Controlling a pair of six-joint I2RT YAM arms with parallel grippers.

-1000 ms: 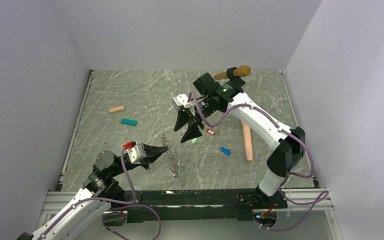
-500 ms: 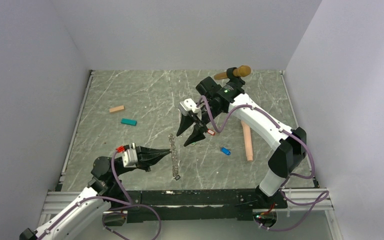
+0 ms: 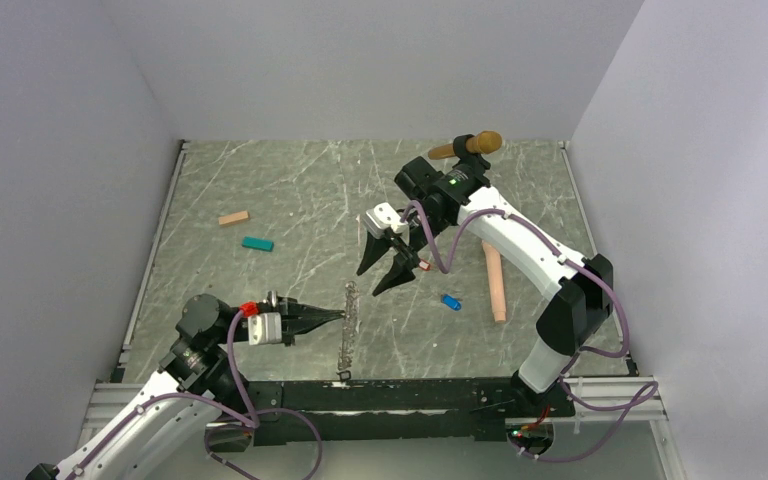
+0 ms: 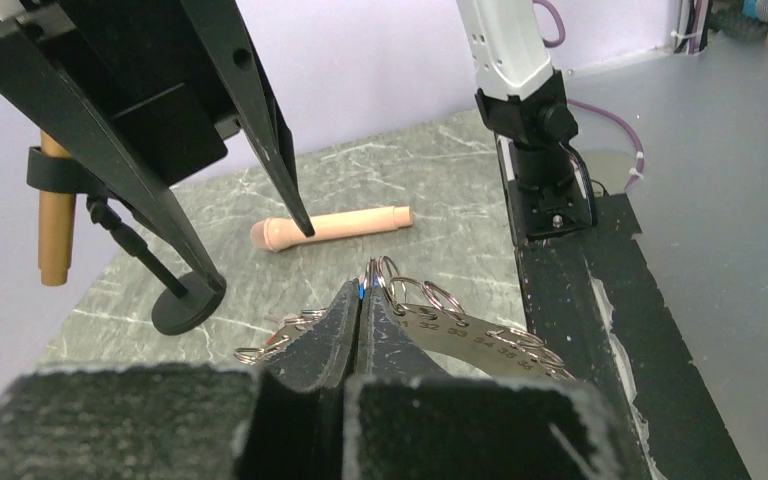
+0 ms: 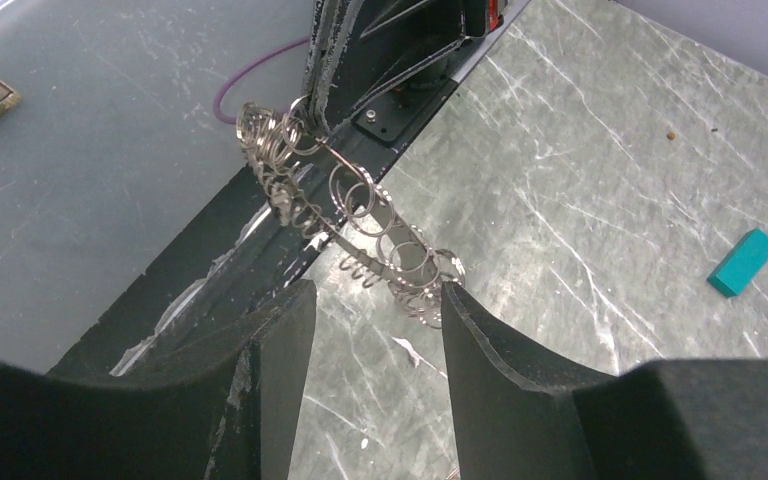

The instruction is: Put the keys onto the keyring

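The keyring [image 3: 345, 330] is a long grey metal strip hung with many small rings. My left gripper [image 3: 340, 316] is shut on one of its rings and holds it up off the table. In the left wrist view the gripper [image 4: 363, 290] pinches the top ring, and the numbered strip [image 4: 480, 328] curves off to the right. My right gripper [image 3: 380, 273] is open and empty, hanging over the table beside the red-tagged key [image 3: 423, 266]. The blue-tagged key [image 3: 450, 301] lies to its right. The green-tagged key is hidden. In the right wrist view the keyring [image 5: 350, 215] hangs just beyond the open right gripper [image 5: 375, 300].
A wooden peg [image 3: 495, 282] lies right of the keys. A black stand [image 3: 440, 185] with a brown cylinder [image 3: 480, 143] is at the back. A salmon block [image 3: 233, 217] and a teal block [image 3: 256, 243] lie at the left. The black front rail [image 3: 410, 395] is close below the keyring.
My left gripper has turned level, carrying the keyring up slightly. My right gripper has moved slightly right and down, and it now covers the green key.
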